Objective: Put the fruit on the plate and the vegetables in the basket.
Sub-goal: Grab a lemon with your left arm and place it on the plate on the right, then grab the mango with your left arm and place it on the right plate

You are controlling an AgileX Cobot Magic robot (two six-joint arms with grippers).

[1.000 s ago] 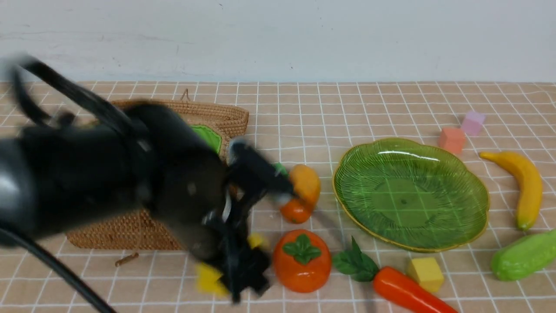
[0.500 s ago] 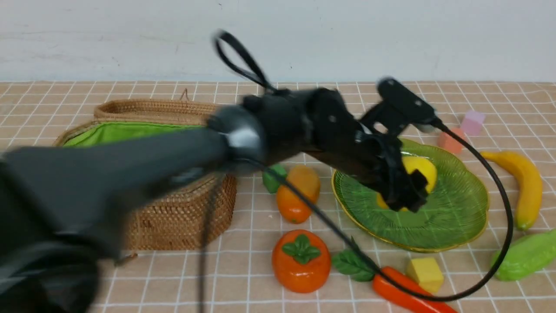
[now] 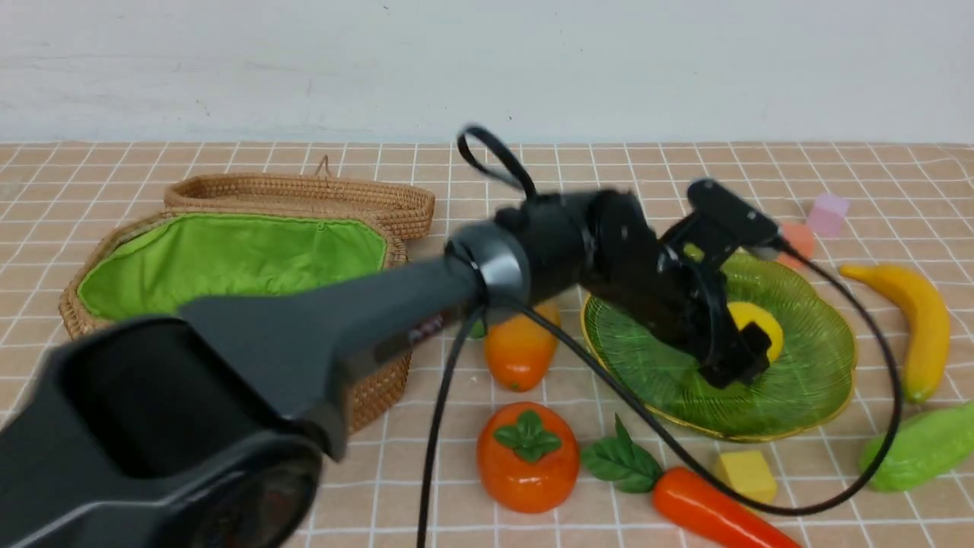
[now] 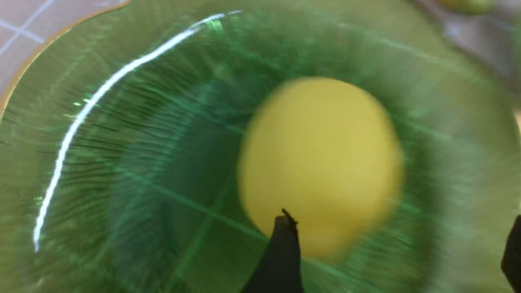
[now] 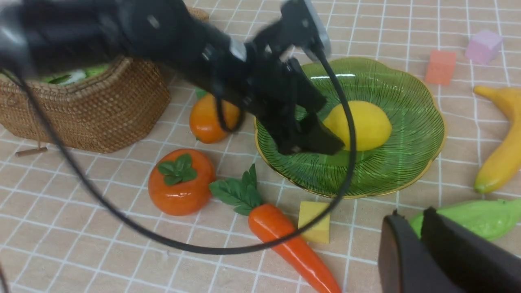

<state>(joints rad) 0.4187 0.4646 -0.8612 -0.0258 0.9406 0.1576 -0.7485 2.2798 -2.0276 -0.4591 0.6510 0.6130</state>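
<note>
Left gripper (image 4: 397, 232): open, fingers wide apart, over the green glass plate (image 3: 822, 365). Lemon (image 5: 368, 126) is lying on the plate, not gripped; no clear contact with the fingers.

Right gripper (image 5: 412, 224): tips slightly apart, narrow gap, holding nothing. Light green gourd (image 3: 917, 449) shows behind the tips in the right wrist view; it's on the surface (image 3: 396, 495), right of the plate's near side.

Other fruit, all on the surface: banana (image 3: 924, 327) right of plate; mango (image 3: 521, 350) between basket (image 3: 388, 388) and plate, partly behind the left arm (image 3: 380, 304); persimmon (image 3: 528, 457) nearer the camera than the mango. Carrot (image 3: 711, 506), leaves toward the persimmon, is on the near side of the plate, yellow cube (image 3: 747, 473) beside it.

Basket is at left, open, green lining (image 3: 228, 259) showing, lid (image 3: 304, 194) behind it. Contents: can't make out. Coral cube (image 3: 797, 242) and purple cube (image 3: 828, 215) sit beyond the plate, far right.
</note>
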